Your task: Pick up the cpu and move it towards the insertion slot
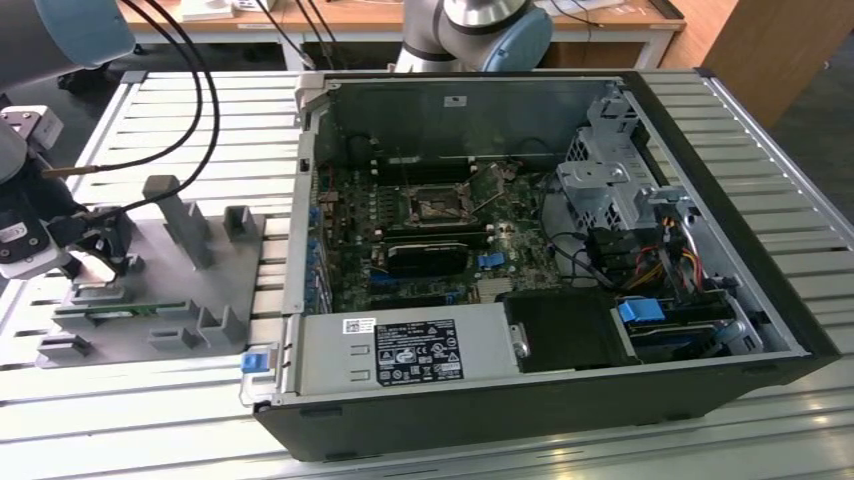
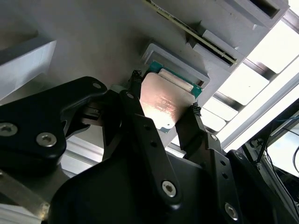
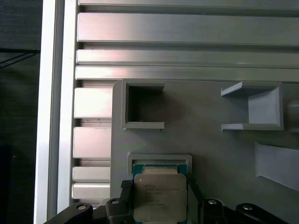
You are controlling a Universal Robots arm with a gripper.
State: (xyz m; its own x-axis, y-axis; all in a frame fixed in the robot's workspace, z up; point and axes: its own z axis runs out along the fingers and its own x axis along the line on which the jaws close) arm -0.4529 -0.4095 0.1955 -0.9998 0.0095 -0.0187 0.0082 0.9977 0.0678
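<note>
Cpu (image 3: 159, 198) sits at the seat (image 3: 159, 157) of the grey fixture (image 1: 200, 290), at the exterior view's left and well apart from the insertion slot (image 1: 434, 205) inside the open computer case (image 1: 707, 130). The jaws look clenched on the cpu: in both wrist views a black fingertip (image 2: 135, 79) presses one edge and its partner presses the opposite edge. Whether the chip has left its seat cannot be told for sure, though the teal frame showing beyond its far edge suggests it may be slightly raised.

The grip is the main worry. It appears to rest on two thin edges only, so a small tilt or a jerk could probably let the cpu pivot between the tips or slip out and fall onto the fixture or the slatted desk (image 1: 174, 100).

If a corner is caught in the seat, a straight pull could twist the chip in the jaws, and a chip held askew would likely not meet the socket squarely.

The fixture's upright posts (image 1: 187, 220) stand close by, and the case wall (image 1: 310, 150) lies between fixture and slot, so a low path risks a knock.
</note>
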